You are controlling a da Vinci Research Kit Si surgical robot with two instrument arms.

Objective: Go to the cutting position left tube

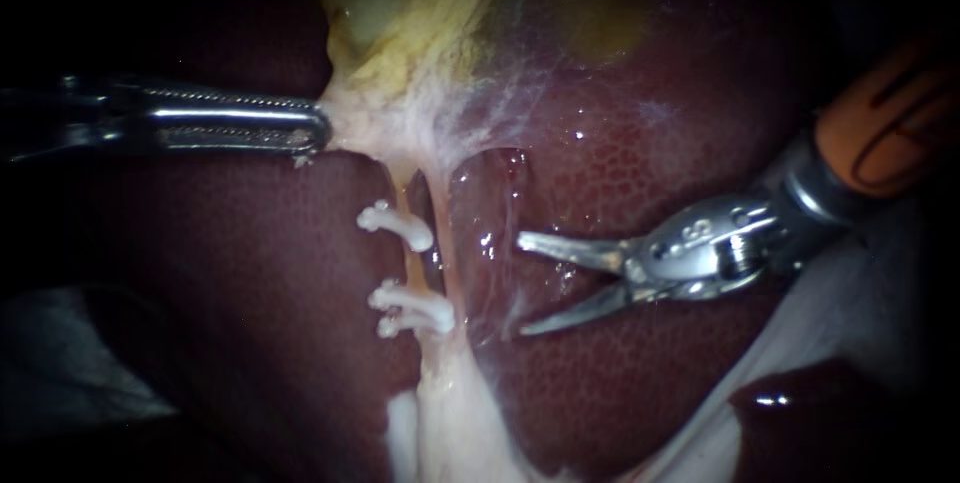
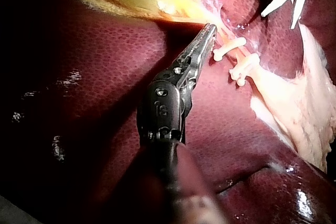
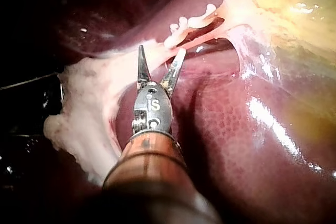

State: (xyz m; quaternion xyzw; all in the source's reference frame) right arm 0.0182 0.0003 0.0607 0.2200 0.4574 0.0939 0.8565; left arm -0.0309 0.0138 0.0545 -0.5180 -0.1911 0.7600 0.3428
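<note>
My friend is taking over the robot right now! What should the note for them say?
Left instrument: jaws shut on the pale tissue at the gallbladder's narrow end.
Right instrument: jaws open, beside the tube, not touching it.
Done: three white clips sit on the tube, one above a gap and two below it.
Still to do: bring the open jaws around the tube, probably in that gap.

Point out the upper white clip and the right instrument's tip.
Upper white plastic clip (image 1: 398, 226): endoscope view, middle of its bar.
Right instrument (image 1: 521, 285), silver, jaws open: endoscope view, midway between jaw tips.
</note>
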